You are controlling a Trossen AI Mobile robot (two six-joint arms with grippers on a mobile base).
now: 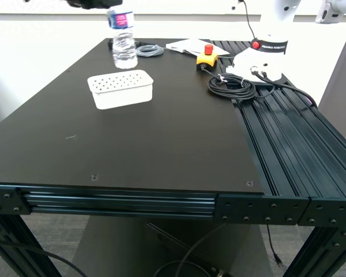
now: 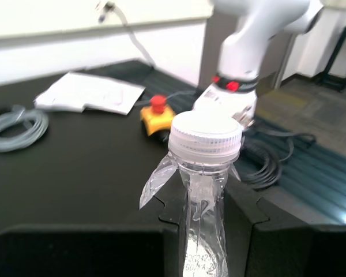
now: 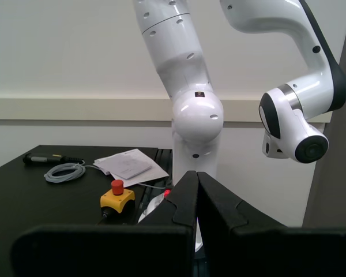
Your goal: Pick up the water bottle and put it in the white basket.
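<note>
- Bottle first: the water bottle (image 2: 206, 190) sits between the fingers of my first pincer (image 2: 205, 231), which is clamped on its neck below the white cap (image 2: 205, 137).
- Seen from the exterior view, the bottle (image 1: 123, 40) is upright at the far side of the desk (image 1: 132, 144); whether its base touches the surface or hangs just above it I cannot tell.
- Only a dark bit of the first pincer (image 1: 95, 3) shows at that view's top edge, over the cap.
- White basket (image 1: 120, 88) lies on the desk just nearer the camera than the bottle, apart from it, its holed face up.
- Beyond the bottle lie a grey cable coil (image 1: 149, 50) and some white papers (image 1: 191, 47); toward the exterior view's right are a yellow box with a red button (image 1: 207, 57), a black cable bundle (image 1: 231, 86) and the base of a white robot arm (image 1: 259, 57).
- My second pincer (image 3: 197, 202) has its fingers together, gripping nothing, facing that white arm (image 3: 184, 86).
</note>
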